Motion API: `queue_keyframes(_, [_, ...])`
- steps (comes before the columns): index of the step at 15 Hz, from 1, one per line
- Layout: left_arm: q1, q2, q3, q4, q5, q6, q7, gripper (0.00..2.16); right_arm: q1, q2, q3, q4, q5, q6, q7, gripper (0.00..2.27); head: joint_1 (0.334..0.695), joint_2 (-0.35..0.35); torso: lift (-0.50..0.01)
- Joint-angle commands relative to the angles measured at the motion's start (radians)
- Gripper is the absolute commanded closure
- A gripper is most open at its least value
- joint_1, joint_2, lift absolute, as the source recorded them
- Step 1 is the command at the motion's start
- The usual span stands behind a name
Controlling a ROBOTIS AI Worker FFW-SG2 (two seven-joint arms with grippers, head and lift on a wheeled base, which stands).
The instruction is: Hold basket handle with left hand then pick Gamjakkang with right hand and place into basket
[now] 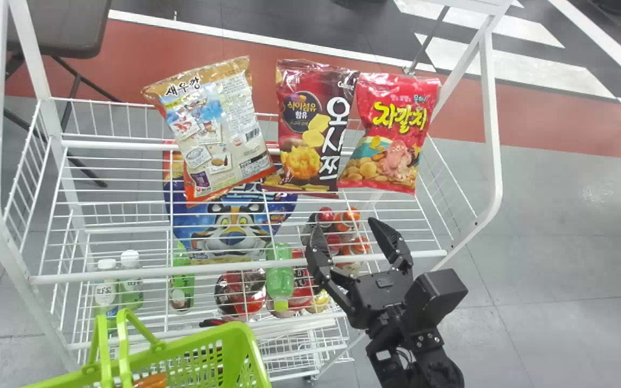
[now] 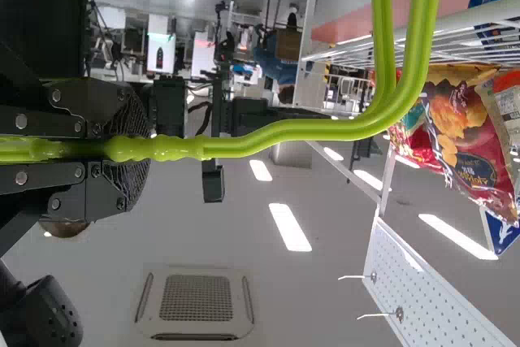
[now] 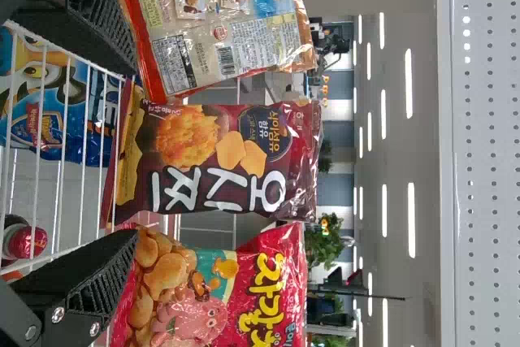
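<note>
My right gripper [image 1: 345, 226] stands open in front of the rack, below a dark red bag [image 1: 316, 126]. To its left hangs a beige and orange bag [image 1: 219, 129], to its right a bright red bag [image 1: 391, 132]; I cannot tell which is the Gamjakkang. From the right wrist view, the open right gripper [image 3: 134, 152] faces the dark red bag [image 3: 215, 160], its fingers apart and nothing between them. The green basket [image 1: 181, 358] is at the bottom left. In the left wrist view, my left gripper [image 2: 122, 149] is shut on the basket handle [image 2: 268, 137].
The white wire rack [image 1: 235, 268] has its front rail near the right gripper. On lower shelves lie a blue bag [image 1: 229, 223], green bottles [image 1: 280, 275] and red-capped bottles [image 1: 337, 240]. An orange item [image 1: 150, 381] is inside the basket. A grey table [image 1: 57, 27] stands behind.
</note>
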State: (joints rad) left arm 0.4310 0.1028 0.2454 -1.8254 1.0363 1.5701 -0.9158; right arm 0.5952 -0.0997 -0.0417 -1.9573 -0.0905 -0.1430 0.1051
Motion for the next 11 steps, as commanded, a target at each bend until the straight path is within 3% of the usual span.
queue_keyframes(1, [0.0,0.0,0.0,0.0,-0.001,0.0,0.0,2.15,0.0,0.0,0.0,0.0,0.0,0.001,-0.001,0.11,0.695,-0.345,-0.017])
queue_keyframes(11, [0.0,0.0,0.0,0.0,0.001,0.0,-0.005,2.15,0.002,0.0,0.009,-0.003,0.0,0.001,0.004,0.11,0.695,-0.336,-0.017])
